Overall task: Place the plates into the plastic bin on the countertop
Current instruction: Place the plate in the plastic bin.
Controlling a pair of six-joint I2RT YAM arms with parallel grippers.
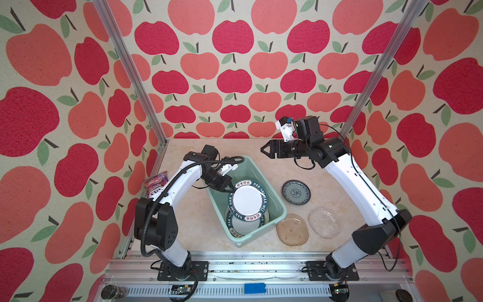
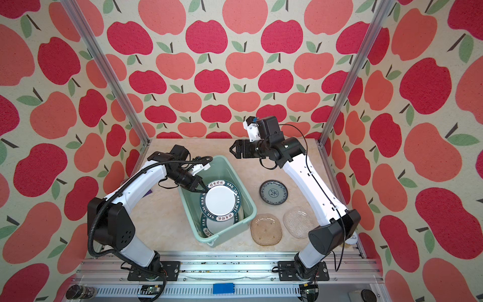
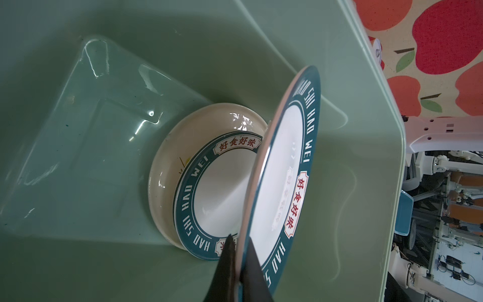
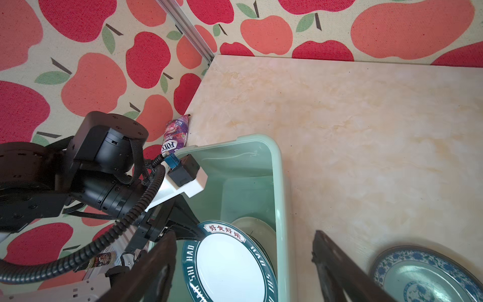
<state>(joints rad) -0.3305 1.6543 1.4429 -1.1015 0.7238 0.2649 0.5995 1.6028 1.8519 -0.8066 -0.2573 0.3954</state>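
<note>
Black left gripper (image 3: 240,241) is pinched tight on the rim of a white plate (image 1: 247,200). The plate has a dark teal rim that says "HAO SHI HAO WEI" in white letters, with red Chinese words, 好食好味, in little white boxes. It hangs tilted inside the green bin (image 1: 251,172). Under it, flat in the bin, lies a second plate (image 3: 219,193) with the same words. That one sits on a bigger cream plate (image 3: 167,167).

The bin stands on the beige counter (image 1: 274,170). Beside the bin, on the counter, lie a blue flower plate (image 1: 296,193), a tan plate (image 1: 292,229) and a clear glass plate (image 1: 323,222).

The right gripper (image 1: 262,150) is up in the air past the far end of the bin. Its fingers are wide apart and hold nothing.

A purple candy bag (image 4: 176,136) that says "FOXS" leans by the wall.
</note>
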